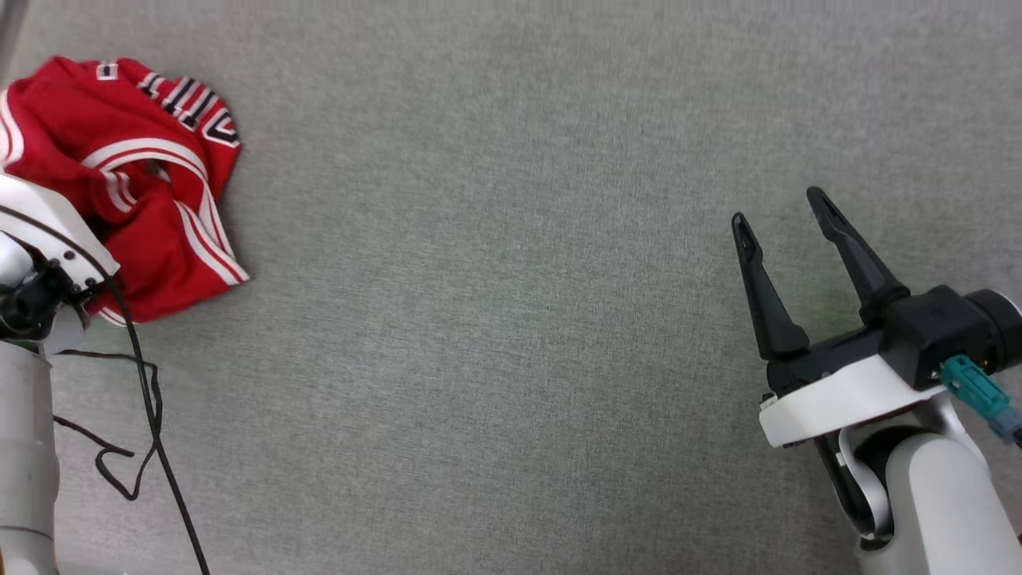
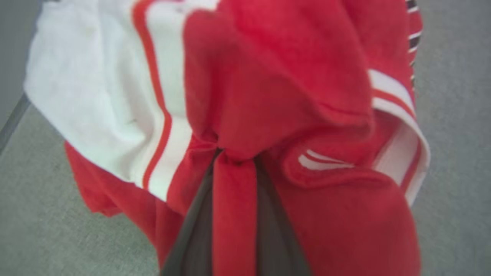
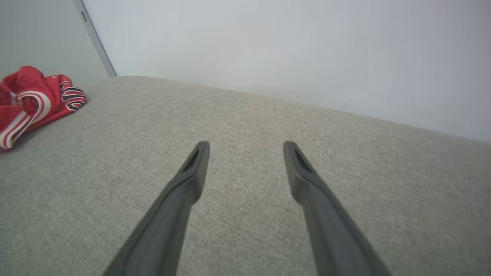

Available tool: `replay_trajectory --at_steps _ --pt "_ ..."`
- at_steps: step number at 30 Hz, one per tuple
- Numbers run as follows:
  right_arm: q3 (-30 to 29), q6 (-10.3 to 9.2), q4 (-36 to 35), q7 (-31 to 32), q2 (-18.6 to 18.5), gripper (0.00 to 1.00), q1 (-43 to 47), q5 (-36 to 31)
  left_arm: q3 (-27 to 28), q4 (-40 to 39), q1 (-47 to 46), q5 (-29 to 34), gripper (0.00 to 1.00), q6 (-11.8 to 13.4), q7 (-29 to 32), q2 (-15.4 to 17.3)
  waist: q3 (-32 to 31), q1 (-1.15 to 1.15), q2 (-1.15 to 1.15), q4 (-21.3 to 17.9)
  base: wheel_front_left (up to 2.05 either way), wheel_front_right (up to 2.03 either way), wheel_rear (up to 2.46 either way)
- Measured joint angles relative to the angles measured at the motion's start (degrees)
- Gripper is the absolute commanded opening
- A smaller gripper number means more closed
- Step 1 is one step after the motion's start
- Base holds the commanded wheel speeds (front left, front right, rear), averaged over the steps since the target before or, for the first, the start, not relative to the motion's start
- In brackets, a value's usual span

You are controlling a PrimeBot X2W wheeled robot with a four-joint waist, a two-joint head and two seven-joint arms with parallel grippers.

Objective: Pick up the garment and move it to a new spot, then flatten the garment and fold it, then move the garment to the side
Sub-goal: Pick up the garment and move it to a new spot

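From the head view, my left pale forearm (image 1: pixel 28 447) rose along the left edge, its white wrist housing (image 1: pixel 48 228) over the near edge of the crumpled red T-shirt with white sleeves and red-white striped trim (image 1: pixel 168 255). The garment lay bunched at the far left of the grey woven-fabric bench (image 1: pixel 511 319), with part of its black white-outlined lettering showing on top. A thin black cable (image 1: pixel 152 415) hung from that wrist. My right gripper (image 1: pixel 776 206) hovered at the lower right, well apart from the shirt, with its two long dark fingers spread wide and nothing between them.

From the left wrist view, my left gripper (image 2: pixel 234 153) was clenched on a fold of the red cloth (image 2: pixel 307 96), and the dark fingers (image 2: pixel 195 230) pressed it from both sides. Grey bench (image 2: pixel 38 230) showed around the bundle.

From the right wrist view, my released right gripper (image 3: pixel 246 145) pointed across bare bench (image 3: pixel 245 115) towards a pale wall (image 3: pixel 268 46). The shirt (image 3: pixel 34 96) sat at the far left.
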Motion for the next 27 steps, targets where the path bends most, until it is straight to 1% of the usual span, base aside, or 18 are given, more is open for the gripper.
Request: replay_trajectory --at_steps 7,14,17,20,23,27 --pt "-1.83 0.0 2.22 -1.37 1.27 1.0 3.27 0.16 -1.01 -2.82 1.05 3.11 0.0 -0.23 -10.77 0.98 -7.13 0.0 0.0 0.48 0.0 0.0 0.0" --pt "-4.1 0.0 2.98 -2.0 2.01 1.0 7.39 0.63 -3.01 -8.17 3.05 6.81 0.0 0.12 -19.23 1.66 -14.91 -0.01 0.0 0.22 0.0 0.0 0.0" --pt "-4.91 0.01 3.3 -2.16 2.09 1.0 9.12 1.15 -4.14 -11.09 4.64 7.87 0.0 0.14 -21.26 0.97 -17.85 -0.01 0.0 -0.45 0.0 0.0 0.0" --pt "-5.32 0.0 3.39 -2.33 2.13 1.0 10.7 2.48 -5.11 -14.78 6.81 8.0 0.0 0.11 -22.71 -0.46 -20.21 -0.02 0.0 -1.74 0.0 0.0 0.0" --pt "-5.23 0.01 3.31 -2.32 2.16 1.0 11.72 2.72 -5.52 -18.67 9.94 7.32 0.0 -0.25 -23.12 -1.6 -21.58 -0.02 0.0 -4.04 0.0 0.0 0.0" --pt "-5.78 0.01 3.18 -2.23 2.2 1.0 12.56 3.26 -7.05 -25.06 14.82 6.64 0.0 -0.52 -23.08 -4.22 -22.8 -0.02 0.0 -7.61 0.0 0.0 0.0"
